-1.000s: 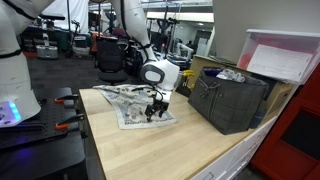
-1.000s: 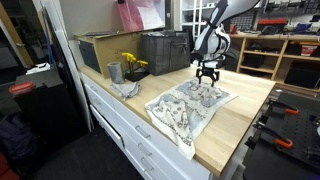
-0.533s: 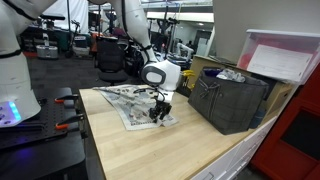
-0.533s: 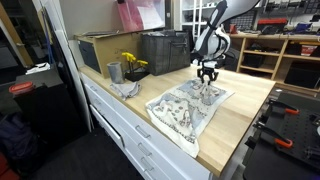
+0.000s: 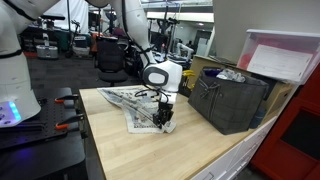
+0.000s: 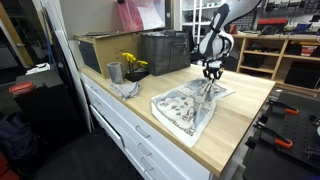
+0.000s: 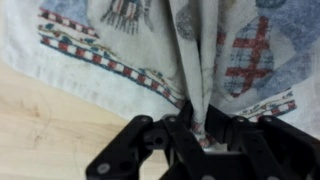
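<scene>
My hand [image 7: 197,125] is pinching the patterned cloth [image 7: 130,40]. A narrow fold of it is gathered up between my fingers [image 7: 176,131], and the wrist view shows the fabric bunched into a ridge running away from them. In both exterior views my hand [image 5: 161,122] [image 6: 209,80] stands low over the wooden surface [image 5: 150,155]. The patterned cloth [image 6: 185,105] otherwise lies flat there, one corner close to the edge above the drawers [image 6: 130,125]. A dark tote [image 5: 228,100] stands near me along another edge. A grey cup [image 6: 114,72] and yellow flowers [image 6: 132,64] sit well apart from the cloth.
</scene>
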`<state>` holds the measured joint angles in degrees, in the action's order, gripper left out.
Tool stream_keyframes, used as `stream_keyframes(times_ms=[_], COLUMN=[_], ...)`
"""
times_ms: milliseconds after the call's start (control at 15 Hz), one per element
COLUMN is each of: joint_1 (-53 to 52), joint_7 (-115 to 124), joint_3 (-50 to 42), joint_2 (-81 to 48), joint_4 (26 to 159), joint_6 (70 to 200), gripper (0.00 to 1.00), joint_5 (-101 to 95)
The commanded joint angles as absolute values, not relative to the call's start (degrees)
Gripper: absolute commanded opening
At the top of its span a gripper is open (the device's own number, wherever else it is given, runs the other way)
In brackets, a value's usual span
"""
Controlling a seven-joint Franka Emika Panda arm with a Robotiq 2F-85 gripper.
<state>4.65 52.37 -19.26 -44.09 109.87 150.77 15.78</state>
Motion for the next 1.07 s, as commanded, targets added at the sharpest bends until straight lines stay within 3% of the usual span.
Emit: stream_keyframes(times_ms=[0,400,467,533,1000], joint_1=[3.13,1.74,1.85,1.8,3.25], joint_7=[55.99,58.98,59.28,59.4,55.56], joint_3=[-23.98,-28.32,-28.23,-28.14,-25.26], joint_2=[-47.83,-50.88,-51.02,-50.86,-44.4], joint_4=[107.72,104.79,104.34,104.26,109.59], joint_6=[151.51,150.77,150.48,150.34,148.15], gripper=[0.03,0.03,0.26,0.4,0.92], joint_5=[10.5,4.62,4.59,4.38,5.68])
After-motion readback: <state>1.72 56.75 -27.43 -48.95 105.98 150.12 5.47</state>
